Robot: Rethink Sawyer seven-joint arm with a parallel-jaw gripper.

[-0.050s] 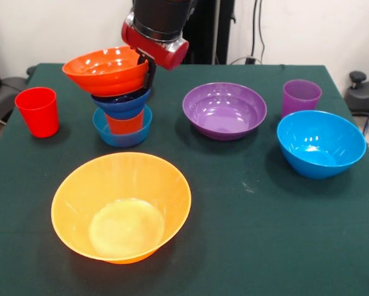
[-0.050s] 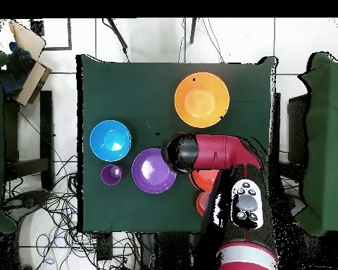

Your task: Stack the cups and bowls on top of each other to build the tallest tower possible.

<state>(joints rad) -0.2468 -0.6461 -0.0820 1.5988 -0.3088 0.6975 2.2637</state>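
tower (image 1: 121, 102): 4 pieces stacked, red-orange bowl (image 1: 107, 69) tilted on top.

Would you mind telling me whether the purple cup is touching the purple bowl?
Apart: the front view shows green cloth between the purple cup and purple bowl.

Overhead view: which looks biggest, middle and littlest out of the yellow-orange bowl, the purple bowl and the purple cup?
Largest to smallest, seen from above:
1. The large yellow-orange plastic bowl.
2. The round purple plastic bowl, partly covered by the arm, so its full width is a bit unsure.
3. The small purple plastic cup, clearly the littlest.
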